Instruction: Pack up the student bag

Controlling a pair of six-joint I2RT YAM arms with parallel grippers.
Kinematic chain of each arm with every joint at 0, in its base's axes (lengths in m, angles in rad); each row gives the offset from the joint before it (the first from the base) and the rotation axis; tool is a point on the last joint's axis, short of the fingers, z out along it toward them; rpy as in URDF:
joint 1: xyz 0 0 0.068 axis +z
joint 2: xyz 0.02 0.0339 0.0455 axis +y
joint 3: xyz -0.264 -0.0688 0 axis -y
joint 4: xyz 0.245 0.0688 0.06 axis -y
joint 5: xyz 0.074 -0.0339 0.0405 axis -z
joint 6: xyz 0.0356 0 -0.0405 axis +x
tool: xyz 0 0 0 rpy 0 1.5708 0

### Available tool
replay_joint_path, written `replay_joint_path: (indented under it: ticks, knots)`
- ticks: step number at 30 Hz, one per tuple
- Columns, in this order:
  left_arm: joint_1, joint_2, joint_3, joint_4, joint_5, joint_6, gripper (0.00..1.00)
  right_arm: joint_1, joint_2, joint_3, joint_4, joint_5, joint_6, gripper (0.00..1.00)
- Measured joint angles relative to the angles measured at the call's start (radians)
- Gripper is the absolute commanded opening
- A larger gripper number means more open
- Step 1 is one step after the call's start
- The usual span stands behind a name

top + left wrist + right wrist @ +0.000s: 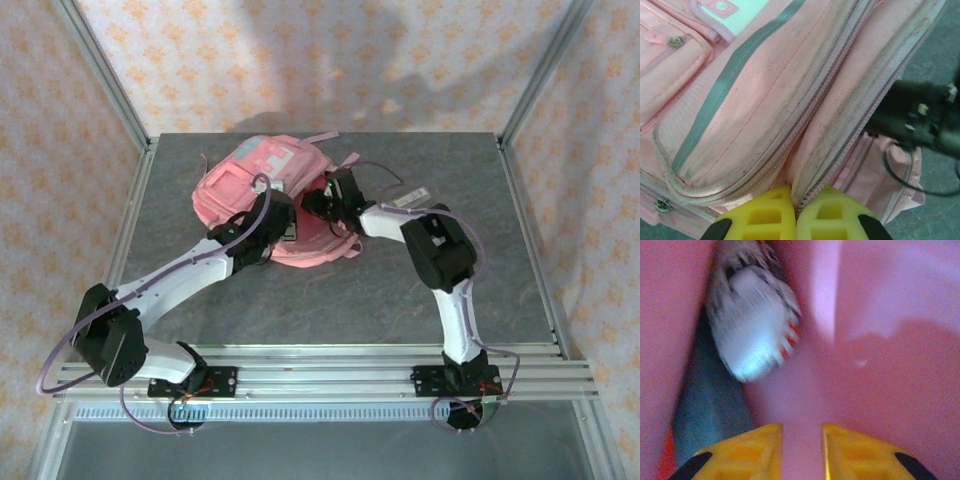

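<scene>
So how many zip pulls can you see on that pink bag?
2 in the left wrist view: one pull at the top left of the bag, another pull at bottom left. Others may be hidden.

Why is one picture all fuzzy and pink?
Right wrist: smeared and pink-tinted, right up against the student bag, white thing blurred; left wrist: sharp on the bag's zip; top external: clear, soft shadows on the back wall.
</scene>
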Motion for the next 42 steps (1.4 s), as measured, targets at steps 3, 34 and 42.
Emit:
replay_joint_path:
  ticks: [3,34,42]
  knots:
    - [-0.039,0.045,0.005,0.011,0.003,-0.034,0.0,0.0,-0.182,-0.188,-0.029,0.045,-0.025,0.37]
    - [-0.064,-0.131,-0.283,0.17,-0.016,-0.414,0.68,0.179,-0.836,-0.679,-0.123,0.297,-0.051,0.47]
    - [0.042,-0.102,-0.351,0.274,0.015,-0.432,0.7,0.23,-0.775,-0.63,-0.111,0.297,-0.053,0.46]
